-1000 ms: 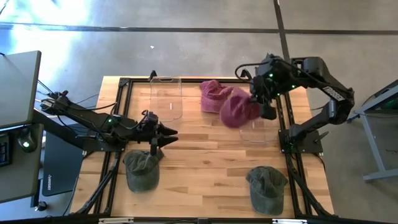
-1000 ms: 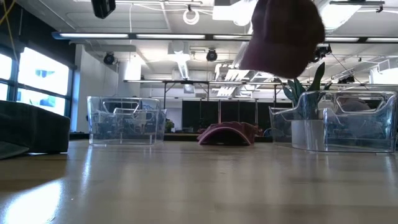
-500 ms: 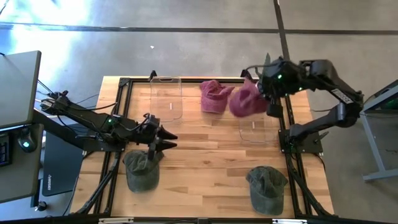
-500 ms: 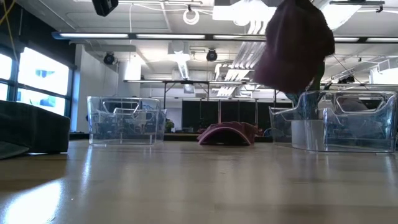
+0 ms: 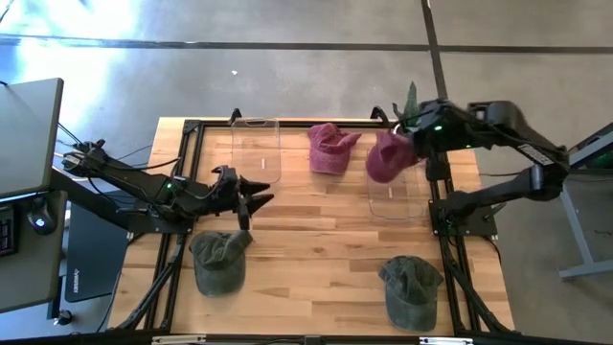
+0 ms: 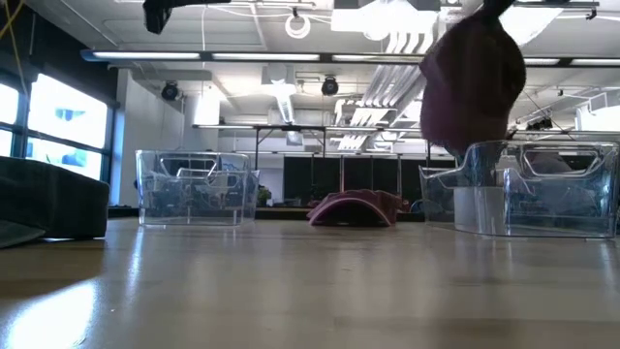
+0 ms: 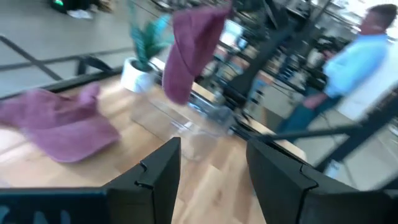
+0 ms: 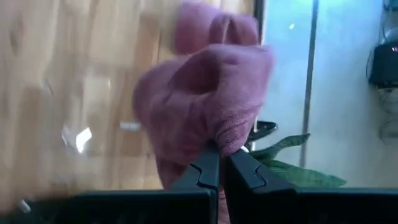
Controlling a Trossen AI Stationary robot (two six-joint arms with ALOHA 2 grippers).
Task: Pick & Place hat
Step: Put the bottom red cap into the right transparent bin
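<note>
Right gripper [image 8: 219, 163]: clenched on maroon hat [image 8: 199, 102], cloth pinched between fingertips, hanging beyond them.
Left gripper [image 7: 208, 165]: released, empty.

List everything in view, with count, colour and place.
Held hat: one, maroon, hanging from the right claw above the right bin.
Lying hat: one, maroon, table's far edge, between the bins.
Green hats: two, olive, one near left, one near right.
Bins: two, clear, left and right, both at the far side.
Plant: one, green, behind the right bin.
Table: one, light wood.
Person: one, light blue shirt, beyond the table.
Left claw: open, above the table's left side.
Right claw: shut on the held hat.
</note>
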